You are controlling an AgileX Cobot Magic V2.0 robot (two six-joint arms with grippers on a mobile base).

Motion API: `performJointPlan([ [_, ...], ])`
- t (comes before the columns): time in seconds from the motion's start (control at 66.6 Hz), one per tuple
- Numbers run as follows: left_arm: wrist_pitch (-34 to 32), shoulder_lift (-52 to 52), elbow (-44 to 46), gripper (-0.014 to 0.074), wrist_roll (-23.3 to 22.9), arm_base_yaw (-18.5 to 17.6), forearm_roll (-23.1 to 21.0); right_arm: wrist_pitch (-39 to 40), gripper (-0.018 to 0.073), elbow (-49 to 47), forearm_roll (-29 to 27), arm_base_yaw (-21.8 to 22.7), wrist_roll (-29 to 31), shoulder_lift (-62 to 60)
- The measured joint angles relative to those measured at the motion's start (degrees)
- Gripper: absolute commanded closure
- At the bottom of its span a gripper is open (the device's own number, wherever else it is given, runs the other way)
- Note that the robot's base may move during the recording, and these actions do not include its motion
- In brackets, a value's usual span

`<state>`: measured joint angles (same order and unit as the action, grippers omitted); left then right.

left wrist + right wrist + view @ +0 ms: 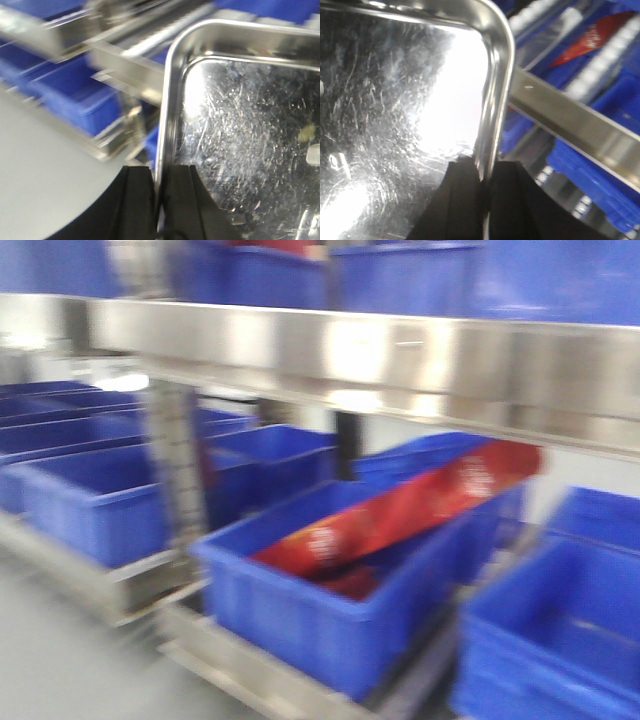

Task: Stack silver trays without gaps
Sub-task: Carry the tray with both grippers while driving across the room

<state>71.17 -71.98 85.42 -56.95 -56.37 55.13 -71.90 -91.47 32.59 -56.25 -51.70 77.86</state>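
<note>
At my left side, my left pincer [159,200] grips the left rim of a tray [250,130]; my right pincer [486,197] grips a right rim, likely of the same tray. No second tray shows, so I judge the stacking itself is all left to do. Bins [65,92] lie near the left edge and a rail [570,122] near the right, so room looks tight.

The silver tray [240,125] is bright steel grey with fine random scratches. The left gripper [158,172] and right gripper [485,167] are black. The bins [320,625] are solid blue; the package [400,515] in one is red with pale print.
</note>
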Motion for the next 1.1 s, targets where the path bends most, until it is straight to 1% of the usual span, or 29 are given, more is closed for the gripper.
performJointPlan([
  [1.096,0.00,0.00,0.00,0.0606,0.12,0.00,0.37,0.22,0.0583,0.00,-0.33,0.00,-0.11,0.09],
])
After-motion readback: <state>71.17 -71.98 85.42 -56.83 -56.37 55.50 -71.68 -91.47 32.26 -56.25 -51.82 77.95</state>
